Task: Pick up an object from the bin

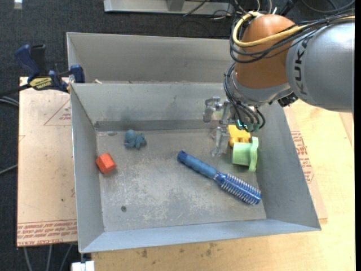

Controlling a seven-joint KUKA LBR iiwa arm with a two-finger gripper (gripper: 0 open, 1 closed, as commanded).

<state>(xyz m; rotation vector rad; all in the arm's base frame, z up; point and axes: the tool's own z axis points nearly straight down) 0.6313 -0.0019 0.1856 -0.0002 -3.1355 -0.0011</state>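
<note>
Claw [218, 145] hangs just beside the green cup and the yellow block [245, 154] at the right of the bin [84, 151]; released or clenched, I cannot tell. Going lower, it may only push the block aside.

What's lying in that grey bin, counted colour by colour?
Blue: 2 (brush, small lump)
Orange: 1 (cube)
Green: 1 (cup)
Yellow: 1 (brick)
Total: 5

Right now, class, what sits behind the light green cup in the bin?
A yellow block sits right behind the light green cup; the arm covers its far side.
</note>
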